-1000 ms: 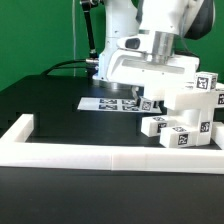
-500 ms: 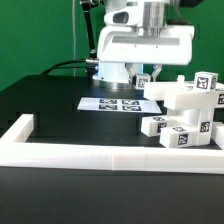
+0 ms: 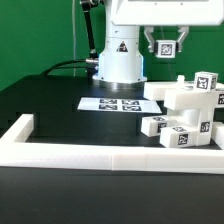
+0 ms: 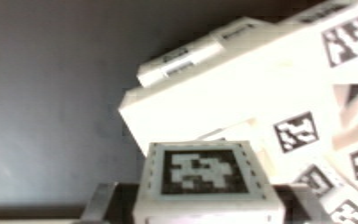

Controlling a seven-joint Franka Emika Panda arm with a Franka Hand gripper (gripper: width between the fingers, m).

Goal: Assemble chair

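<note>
My gripper (image 3: pixel 164 46) is high above the table at the exterior view's upper right, shut on a small white tagged chair piece (image 3: pixel 164 44). In the wrist view the same piece (image 4: pixel 204 178) sits between my fingers (image 4: pixel 123 202), tag facing the camera. Below it a chunky stack of white tagged chair parts (image 3: pixel 187 103) stands at the exterior view's right and also shows in the wrist view (image 4: pixel 247 90). Two smaller tagged blocks (image 3: pixel 155 125) (image 3: pixel 186 138) lie in front of the stack.
The marker board (image 3: pixel 108 103) lies flat on the black table left of the stack. A long white border rail (image 3: pixel 100 157) runs along the front, with a short arm (image 3: pixel 20 128) at the exterior view's left. The robot base (image 3: pixel 118 60) stands behind.
My gripper has risen from low beside the chair stack to high above it, carrying the small tagged piece up with it.
</note>
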